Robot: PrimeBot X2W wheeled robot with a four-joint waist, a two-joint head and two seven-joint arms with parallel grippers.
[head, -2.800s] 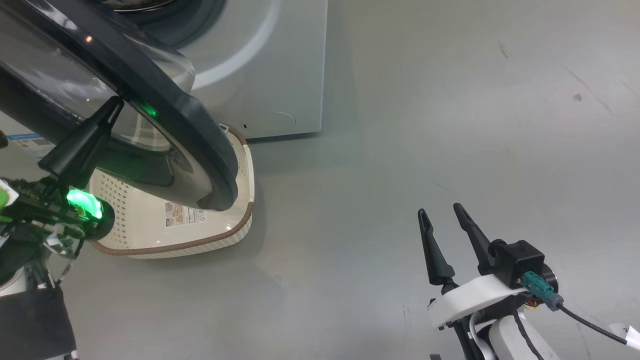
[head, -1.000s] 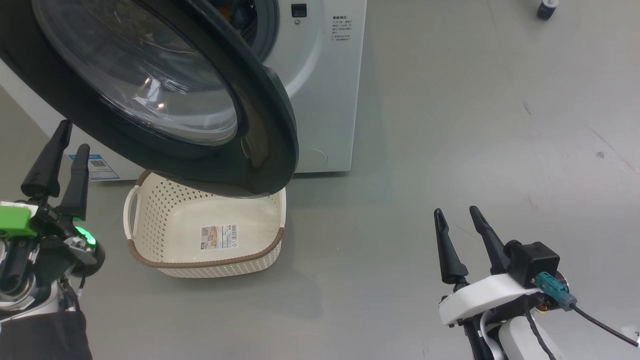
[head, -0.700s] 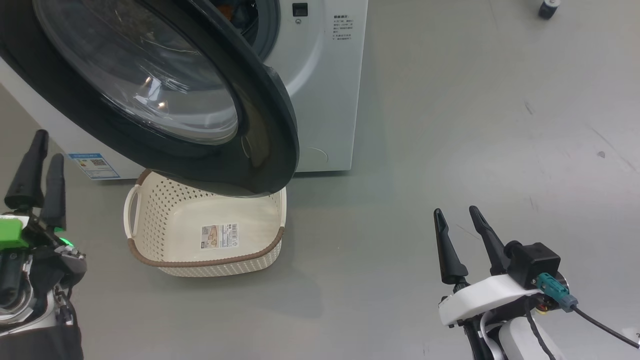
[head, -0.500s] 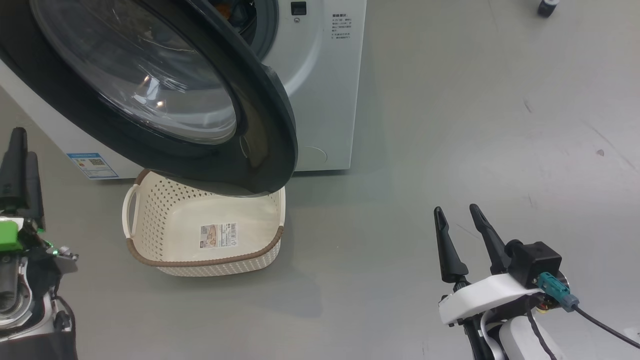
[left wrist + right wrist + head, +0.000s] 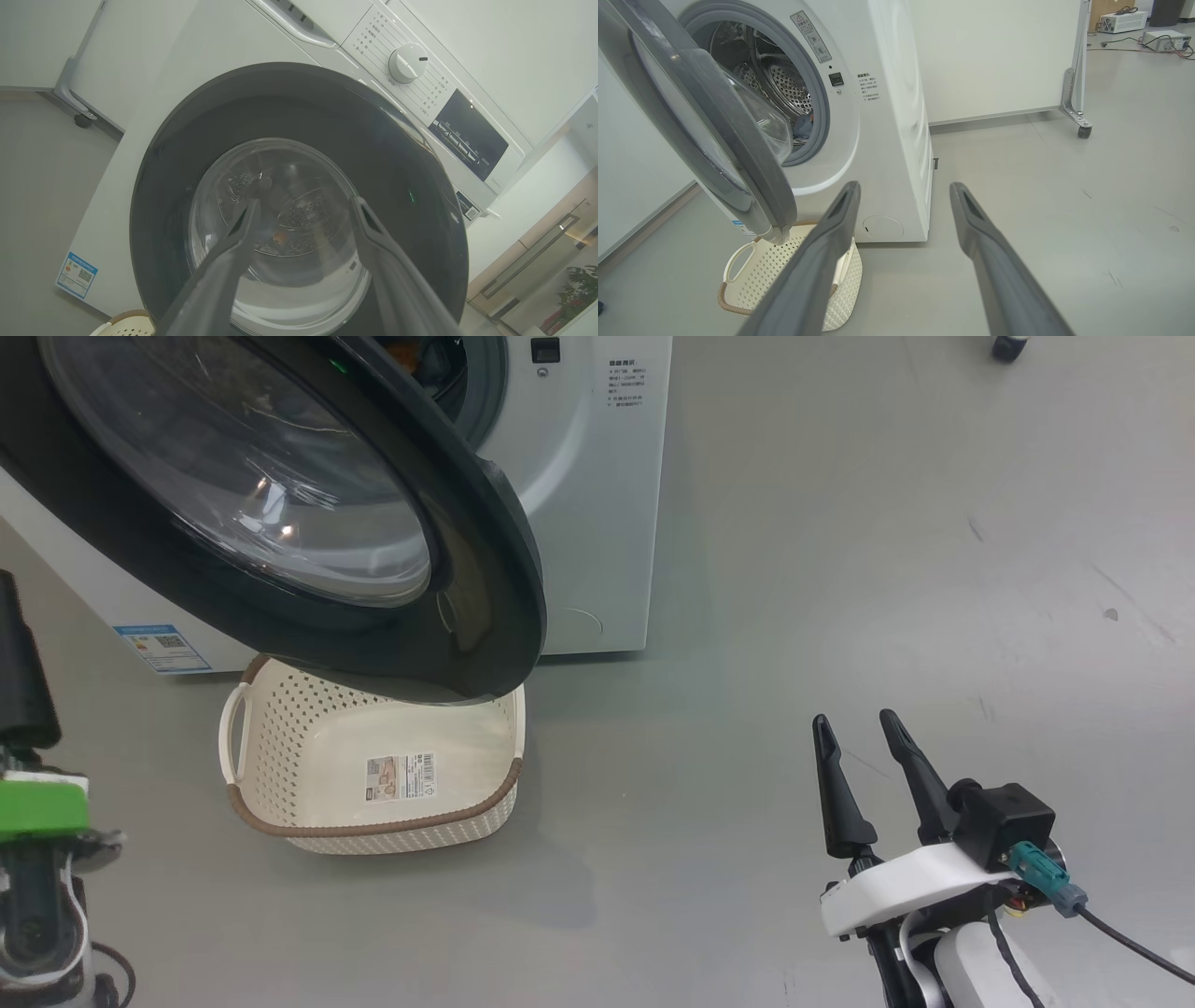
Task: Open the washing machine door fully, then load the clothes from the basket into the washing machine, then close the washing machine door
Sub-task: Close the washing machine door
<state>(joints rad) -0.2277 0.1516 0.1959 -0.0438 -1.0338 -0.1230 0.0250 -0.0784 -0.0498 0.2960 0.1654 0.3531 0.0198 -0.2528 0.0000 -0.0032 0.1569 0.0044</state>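
Bearing unreadable blue label [image 5: 161,648]: washing machine [image 5: 597,523] | left gripper [image 5: 304,204], right gripper [image 5: 904,186]: spread, empty

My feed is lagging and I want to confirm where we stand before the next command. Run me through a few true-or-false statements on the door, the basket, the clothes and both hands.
1. The basket on the floor has no clothes in it. True.
2. The washing machine door is shut. False: it stands open, its lower edge hanging over the basket.
3. The right hand holds a garment. False: it is open and empty, out over the bare floor.
4. Some of the clothes lie inside the washing machine. True.
5. The left hand is open and points at the door's glass. True.
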